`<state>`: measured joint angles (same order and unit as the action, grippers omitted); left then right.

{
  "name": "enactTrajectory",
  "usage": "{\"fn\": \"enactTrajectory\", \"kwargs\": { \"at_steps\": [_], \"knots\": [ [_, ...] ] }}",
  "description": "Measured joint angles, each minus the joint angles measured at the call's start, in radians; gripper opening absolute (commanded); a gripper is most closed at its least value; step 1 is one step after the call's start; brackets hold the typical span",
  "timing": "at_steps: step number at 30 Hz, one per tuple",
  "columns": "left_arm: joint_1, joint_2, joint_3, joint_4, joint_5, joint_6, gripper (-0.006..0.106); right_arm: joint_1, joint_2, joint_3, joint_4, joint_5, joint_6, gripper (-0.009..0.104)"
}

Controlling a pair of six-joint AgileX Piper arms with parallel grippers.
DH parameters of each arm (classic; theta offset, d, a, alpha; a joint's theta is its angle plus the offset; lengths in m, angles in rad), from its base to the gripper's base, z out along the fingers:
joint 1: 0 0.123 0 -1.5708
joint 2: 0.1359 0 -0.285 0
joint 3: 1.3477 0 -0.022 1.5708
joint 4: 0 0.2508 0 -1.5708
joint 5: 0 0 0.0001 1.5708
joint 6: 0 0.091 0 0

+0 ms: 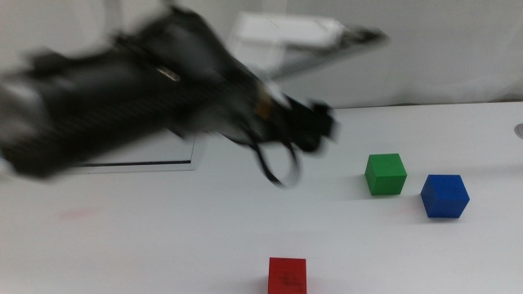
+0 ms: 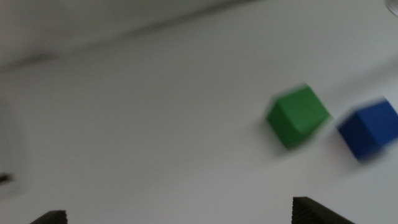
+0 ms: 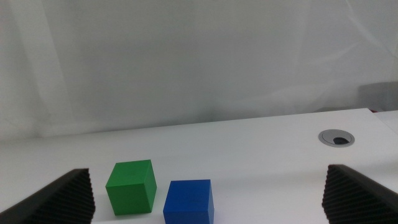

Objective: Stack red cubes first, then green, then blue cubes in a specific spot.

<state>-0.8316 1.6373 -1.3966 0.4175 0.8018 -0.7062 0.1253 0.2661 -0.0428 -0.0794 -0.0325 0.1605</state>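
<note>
My left gripper [image 1: 323, 122] hangs above the tabletop [image 1: 163, 237], mid-table, arm coming in from the left, heavily blurred in the middle view. Wrist cam shows its two jaw tips far apart w/ nothing between them, so: spread wide, empty.

Key relation: the green cube [image 1: 385, 174] lies just ahead & to the right of the gripper, closest cube to it. The blue cube [image 1: 444, 196] sits just beside the green, further right, a gap between them. The red cube [image 1: 287, 275] is alone near the front edge, well apart from the other two, roughly straight below the gripper in the middle view. All three rest flat on the tabletop, none stacked.

Judgement: red goes first, so that's the base; green is next & my left isn't lined up with it.

Right gripper [image 3: 208, 214] waits raised off to the right, jaws spread, empty, looking at green & blue. A cable grommet [image 3: 336, 137] sits beyond.
</note>
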Motion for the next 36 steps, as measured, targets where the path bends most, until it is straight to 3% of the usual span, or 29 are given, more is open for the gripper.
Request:
{"fn": "enactTrajectory", "kwargs": {
  "at_steps": [12, 23, 31, 36],
  "knots": [
    [0.571, -0.190, 0.000, 0.013, 0.046, 0.177, 0.090, 0.000, 0.000, 0.000, 0.000, 0.000, 0.000, 0.103],
    [0.793, -0.430, 0.292, -0.005, -0.022, 0.253, 0.090, 0.000, 0.000, 0.000, 0.000, 0.000, 0.000, 0.103],
    [0.835, -0.741, 0.691, -0.193, -0.265, 0.362, 0.089, 0.000, 0.000, 0.000, 0.000, 0.000, 0.000, 0.103],
    [0.835, -0.993, 0.879, -0.423, -0.365, 0.688, 0.089, 0.000, 0.000, 0.000, 0.000, 0.000, 0.011, 0.103]
  ]
}}
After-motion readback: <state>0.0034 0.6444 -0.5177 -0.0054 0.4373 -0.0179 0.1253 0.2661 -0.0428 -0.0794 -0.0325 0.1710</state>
